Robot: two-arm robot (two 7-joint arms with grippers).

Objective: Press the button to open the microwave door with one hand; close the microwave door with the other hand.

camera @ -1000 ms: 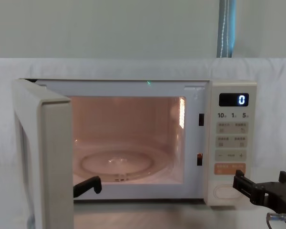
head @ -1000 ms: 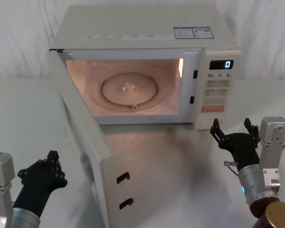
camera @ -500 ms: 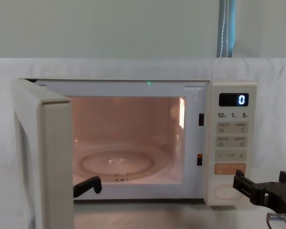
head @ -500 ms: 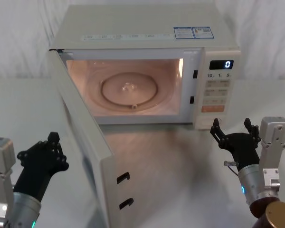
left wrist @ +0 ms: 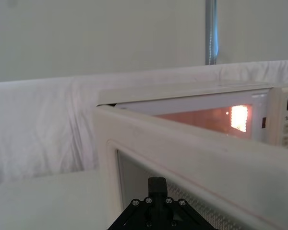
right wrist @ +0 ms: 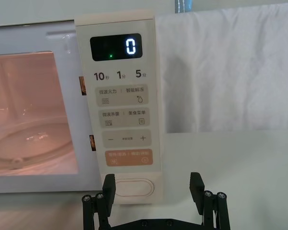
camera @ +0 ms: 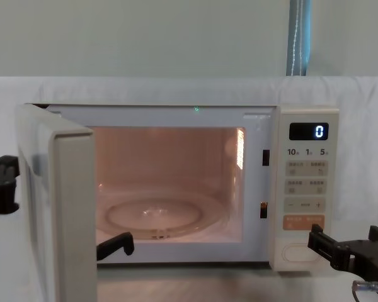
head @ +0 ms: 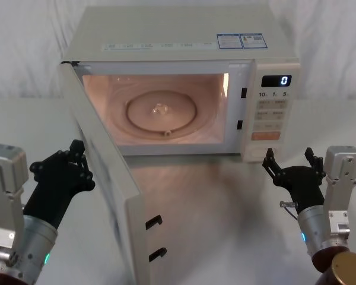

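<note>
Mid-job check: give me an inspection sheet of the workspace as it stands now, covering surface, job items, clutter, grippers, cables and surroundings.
Surface: pale table, bare in front of the microwave.
Microwave door: swung wide open toward the robot's left; cavity lit, glass turntable inside.
Button: cream oval at the bottom of the control panel, untouched now; display reads 0.
Clutter: nothing seen.
Left gripper: raised close to the door's outer face, contact not clear.
Right gripper: open, hovering just in front of the button, not touching it.
Cables: a thin wire loop beside the right wrist.
Surroundings: white cloth draped behind the microwave, plain wall above.
</note>
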